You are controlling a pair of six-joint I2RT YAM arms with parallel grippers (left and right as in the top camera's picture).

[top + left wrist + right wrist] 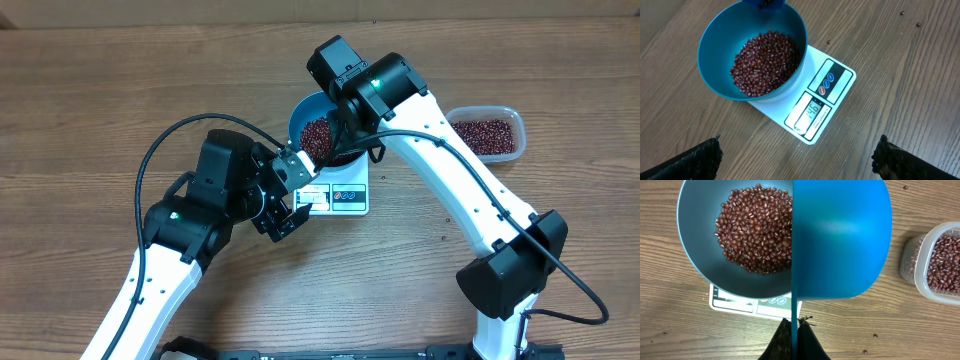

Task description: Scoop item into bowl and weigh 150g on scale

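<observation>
The blue bowl (303, 112) stands on the white scale (345, 196), and a heap of red-brown beans (765, 62) lies inside it. The scale's display (812, 110) is lit with digits that read roughly 146. My right gripper (795, 335) is shut on the thin handle of a blue scoop (840, 240). The scoop is turned on its edge above the bowl's (695, 240) right side, and no beans show in it. My left gripper (797, 160) hangs open above the left edge of the scale (837, 80), with nothing between its fingers (695, 160).
A clear plastic tub (487, 133) holding more beans sits to the right of the scale, also visible in the right wrist view as the tub (935, 262). A few stray beans (917, 23) lie on the wooden table.
</observation>
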